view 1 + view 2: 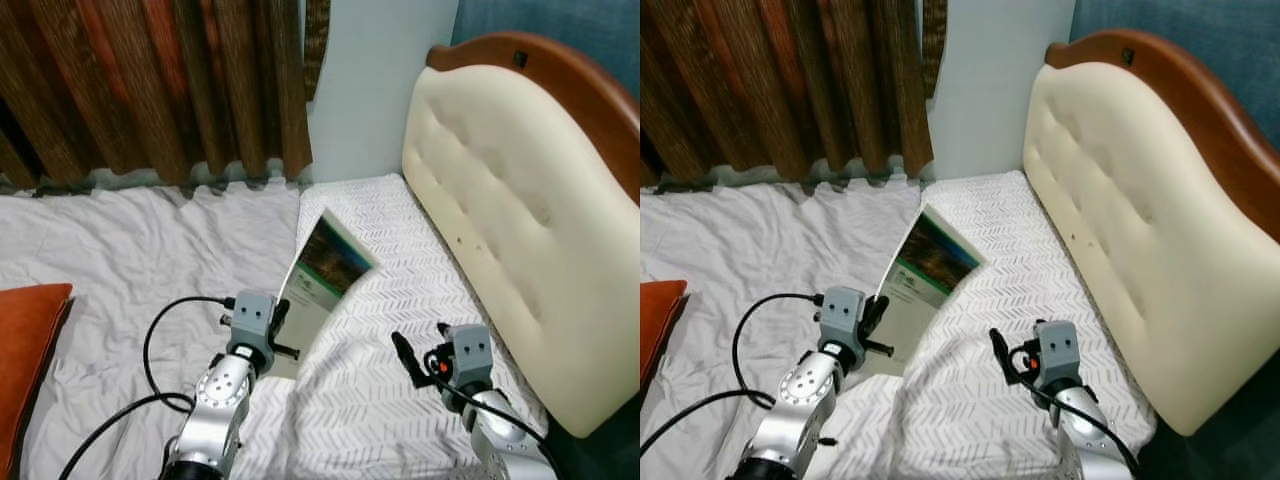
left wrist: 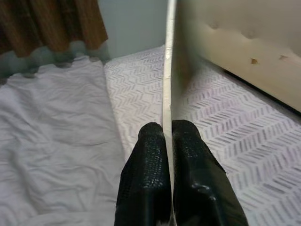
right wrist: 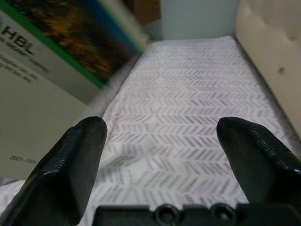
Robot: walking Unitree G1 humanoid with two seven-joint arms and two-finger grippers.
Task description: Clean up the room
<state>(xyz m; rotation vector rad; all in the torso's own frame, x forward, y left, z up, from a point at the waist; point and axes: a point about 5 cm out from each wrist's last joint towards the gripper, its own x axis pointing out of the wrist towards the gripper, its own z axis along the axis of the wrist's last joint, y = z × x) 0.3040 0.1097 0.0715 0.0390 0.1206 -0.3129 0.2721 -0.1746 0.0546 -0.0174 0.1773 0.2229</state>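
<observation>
Booklet point(image 1: 325, 275) stands tilted on edge over the bed point(image 1: 120, 260), near the headboard point(image 1: 520, 220) end, its left edge clamped by the left gripper point(image 1: 282, 318); the right gripper point(image 1: 405, 358) hovers beside it above the chevron cover point(image 1: 400, 410). An orange cushion point(image 1: 28, 340) lies at the bed's left edge, curtains point(image 1: 150, 80) behind. Left wrist view: both fingers point(image 2: 150, 179) press flat on the thin sheet edge. Right wrist view: fingers point(image 3: 70, 174) stand wide apart, empty, the green-banded cover at one side. The booklet appears light, thin and flexible; a grip near the spine should limit bending.
</observation>
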